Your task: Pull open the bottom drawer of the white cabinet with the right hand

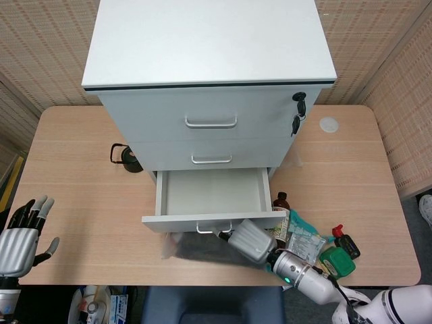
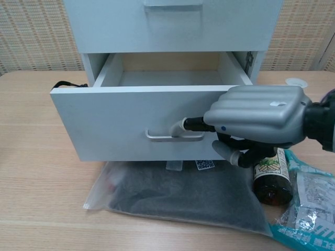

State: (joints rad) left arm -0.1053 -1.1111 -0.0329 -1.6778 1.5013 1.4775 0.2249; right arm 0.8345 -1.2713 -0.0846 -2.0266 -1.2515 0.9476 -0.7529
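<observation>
The white cabinet (image 1: pixel 209 61) stands at the back of the table. Its bottom drawer (image 1: pixel 212 221) (image 2: pixel 136 120) is pulled well out and its inside looks empty. My right hand (image 1: pixel 251 239) (image 2: pixel 256 123) is at the drawer front, with a finger hooked on the metal handle (image 2: pixel 175 136) (image 1: pixel 213 227) and the other fingers curled below. My left hand (image 1: pixel 19 239) rests open at the table's front left, far from the cabinet, holding nothing.
A clear bag of dark stuff (image 2: pixel 183 191) (image 1: pixel 196 248) lies partly under the drawer front. A brown bottle (image 2: pixel 269 178) and teal packets (image 1: pixel 304 243) lie right of it, near a green item (image 1: pixel 337 260). Keys (image 1: pixel 298 115) hang from the top drawer lock. A black object (image 1: pixel 125 158) sits left of the cabinet.
</observation>
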